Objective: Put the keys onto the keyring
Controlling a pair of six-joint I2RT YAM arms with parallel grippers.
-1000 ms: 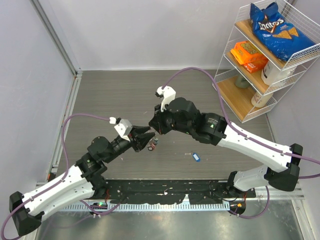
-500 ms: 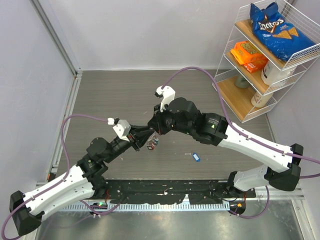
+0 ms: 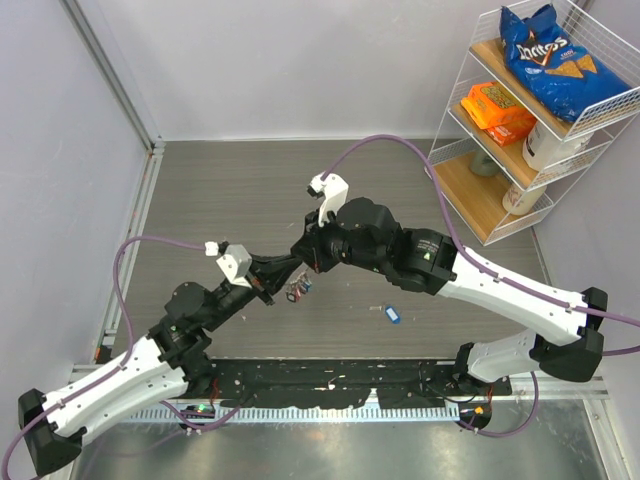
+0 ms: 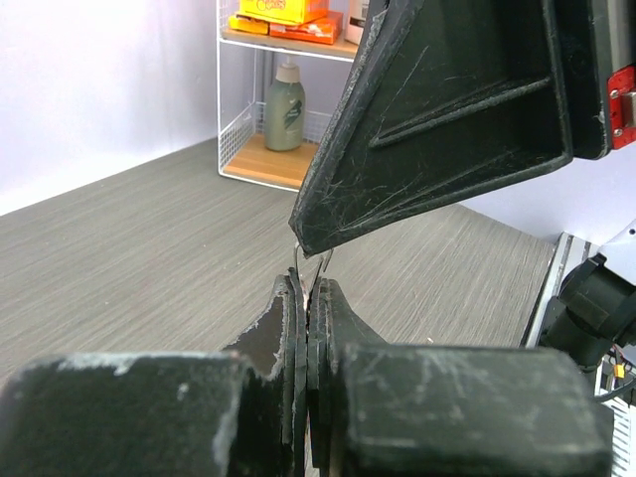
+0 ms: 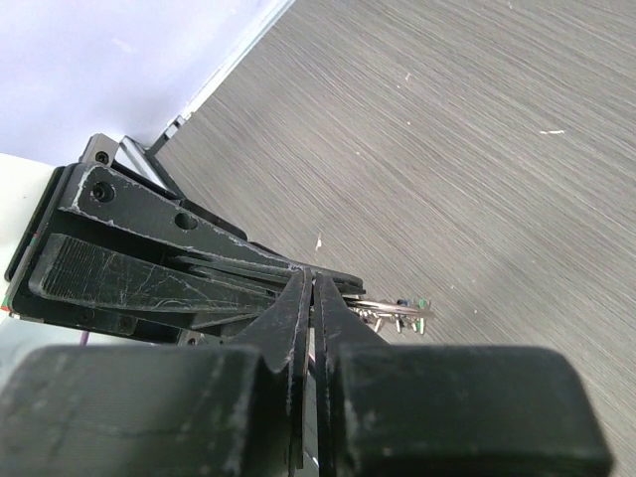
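My left gripper (image 3: 278,276) is shut on the keyring (image 4: 310,260), whose thin silver wire rises out of its tips. My right gripper (image 3: 303,264) meets it tip to tip and is shut on the same ring; its black finger (image 4: 447,109) fills the upper left wrist view. Several small keys (image 3: 297,290) with coloured tags hang from the ring above the table. They also show in the right wrist view (image 5: 395,310), just beyond the shut right gripper (image 5: 314,280). A blue-tagged key (image 3: 392,314) lies loose on the table to the right.
A white wire shelf (image 3: 560,130) with a chip bag, boxes and bottles stands at the far right. The grey wall (image 3: 300,60) closes the back, and a black rail (image 3: 330,385) runs along the near edge.
Both grippers have shifted a little to the left and upward, still joined at the ring. The hanging keys moved left with them. The loose blue key has not moved.
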